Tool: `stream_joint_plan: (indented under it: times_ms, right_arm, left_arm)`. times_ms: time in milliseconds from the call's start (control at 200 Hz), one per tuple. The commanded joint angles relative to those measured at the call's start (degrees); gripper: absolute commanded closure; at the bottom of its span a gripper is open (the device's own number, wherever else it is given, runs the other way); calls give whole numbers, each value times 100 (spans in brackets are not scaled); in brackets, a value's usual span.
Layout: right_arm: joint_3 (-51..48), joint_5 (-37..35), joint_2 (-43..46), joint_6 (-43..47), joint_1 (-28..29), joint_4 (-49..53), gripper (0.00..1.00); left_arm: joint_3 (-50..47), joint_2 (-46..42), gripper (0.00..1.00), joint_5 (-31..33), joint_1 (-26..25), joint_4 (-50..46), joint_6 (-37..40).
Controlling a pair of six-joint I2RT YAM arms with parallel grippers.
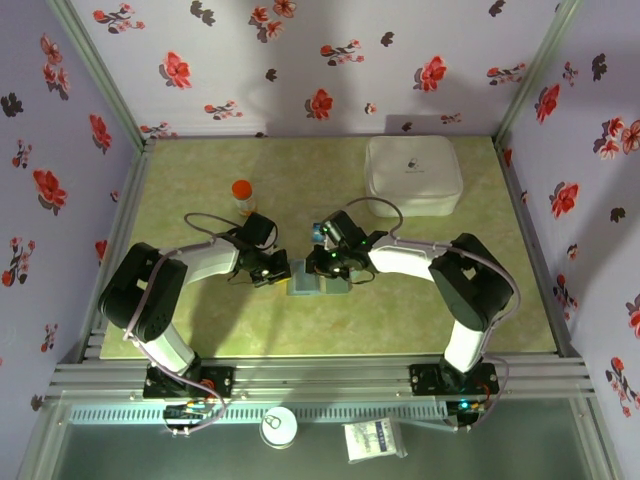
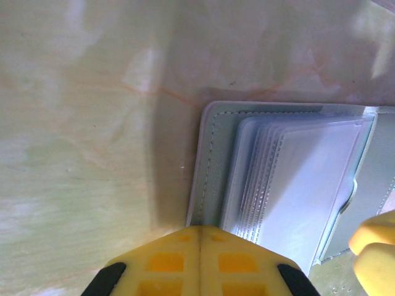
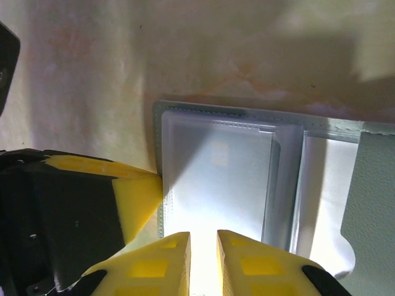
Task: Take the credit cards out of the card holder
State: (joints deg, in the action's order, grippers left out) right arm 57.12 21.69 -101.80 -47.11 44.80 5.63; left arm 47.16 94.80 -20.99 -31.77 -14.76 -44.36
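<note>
From above, the flat grey-blue folding card holder lies opened out at the middle of the green-yellow marbled table. Its long axis runs left to right, and it sits between the left gripper and the right gripper, which close in on it from opposite sides. A large white rounded-square case and a small orange-capped bottle stand well apart toward the far edge, in front of pale flower-printed walls, but a small blue card lies just behind the holder, by the right gripper. In the left wrist view, the left gripper's yellow fingers are pressed together with only a seam between them. They bear on the holder's near edge, and a fan of clear plastic sleeves stretches away ahead. In the right wrist view, the right gripper's fingers stand narrow, with a slim slit between them, poised over the near edge of the top sleeve and holding nothing that I can make out. A faint pale square under that frosted sleeve may belong to one of the credit cards, though glare washes it out. The sleeves lie directly ahead of the right fingers, so the right arm seems better placed to pull while the left pins the holder down.
</note>
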Motion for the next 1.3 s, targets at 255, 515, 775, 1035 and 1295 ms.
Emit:
stream_joint_plan:
  times_ms: [255, 515, 775, 1035, 1295]
  right_arm:
    - [-49, -297, -112, 47, 29, 394, 80]
    - [-32, -449, -81, 166, -7, 657, 79]
    - [-48, -491, -112, 185, -15, 701, 80]
    - [-43, -455, -121, 181, -15, 676, 80]
    - [-85, -456, -121, 176, -15, 654, 80]
  left_arm:
    - [70, 84, 98, 82, -22, -185, 142]
    - [67, 72, 98, 82, -22, -186, 153]
    - [74, 32, 98, 91, -22, -213, 143]
    - [226, -455, 97, 115, -5, -392, 72]
    - [277, -935, 85, -234, -44, -198, -216]
